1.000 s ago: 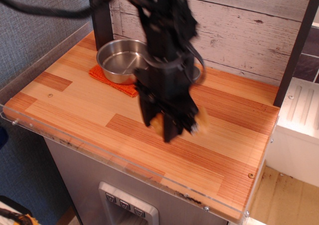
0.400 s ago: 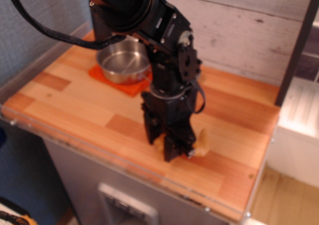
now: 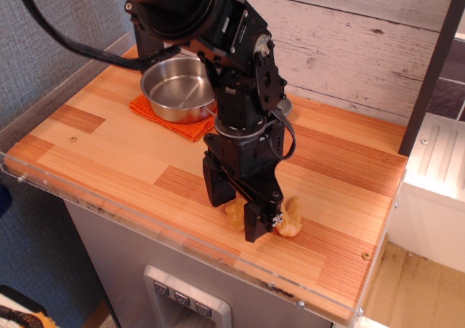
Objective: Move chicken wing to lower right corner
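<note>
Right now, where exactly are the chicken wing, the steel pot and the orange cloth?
chicken wing [image 3: 289, 217]: camera view, on its tan lump right of the gripper.
steel pot [image 3: 179, 88]: camera view, on its inner bottom.
orange cloth [image 3: 149, 111]: camera view, on the edge showing left of the pot.

Single view: high front-right, angled down, mid-range, countertop.

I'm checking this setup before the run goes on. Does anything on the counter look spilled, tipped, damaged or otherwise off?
Nothing stands out. The steel pot sits upright on its orange cloth, no spill shows on the wooden countertop, and the gripper stands low over the chicken wing near the front edge.
</note>
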`<action>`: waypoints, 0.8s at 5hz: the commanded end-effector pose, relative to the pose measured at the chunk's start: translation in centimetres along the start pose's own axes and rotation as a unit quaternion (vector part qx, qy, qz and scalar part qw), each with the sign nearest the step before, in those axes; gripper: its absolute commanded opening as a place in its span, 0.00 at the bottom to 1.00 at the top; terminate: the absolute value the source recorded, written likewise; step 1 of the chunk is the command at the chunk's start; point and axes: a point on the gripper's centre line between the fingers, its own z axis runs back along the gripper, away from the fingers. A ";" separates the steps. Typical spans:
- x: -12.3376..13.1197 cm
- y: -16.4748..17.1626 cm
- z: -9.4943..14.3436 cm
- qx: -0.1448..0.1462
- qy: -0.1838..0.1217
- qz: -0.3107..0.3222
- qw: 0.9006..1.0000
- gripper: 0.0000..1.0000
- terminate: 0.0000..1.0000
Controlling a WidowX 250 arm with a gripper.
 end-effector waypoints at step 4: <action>-7.3 12.1 7.7 0.016 -0.034 0.239 0.970 1.00 0.00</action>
